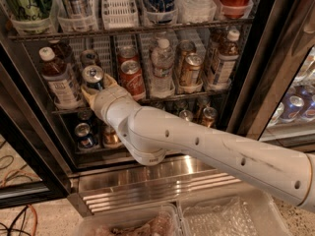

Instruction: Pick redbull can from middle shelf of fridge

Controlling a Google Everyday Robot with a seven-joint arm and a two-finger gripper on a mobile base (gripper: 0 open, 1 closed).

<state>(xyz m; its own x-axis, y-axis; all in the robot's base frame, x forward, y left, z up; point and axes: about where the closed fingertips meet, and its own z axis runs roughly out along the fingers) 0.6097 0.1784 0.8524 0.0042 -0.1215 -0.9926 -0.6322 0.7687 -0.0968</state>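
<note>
The redbull can (93,76), slim with a silver top and pull tab, stands at the front of a left lane on the middle shelf (197,93) of the fridge (268,58). My gripper (96,90) reaches in from the lower right on a white arm. Its beige fingers (111,82) sit on either side of the can's lower body, shut on it. The can's lower part is hidden behind the gripper. Another can (88,58) stands behind it in the same lane.
A red Coca-Cola can (131,77) stands just right of the gripper, then a water bottle (162,65), a tan can (191,69) and a brown bottle (224,58). A labelled bottle (55,77) stands to the left. More cans sit on the shelf below (84,134). The ribbed steel base (147,181) and clear bins (231,215) lie beneath.
</note>
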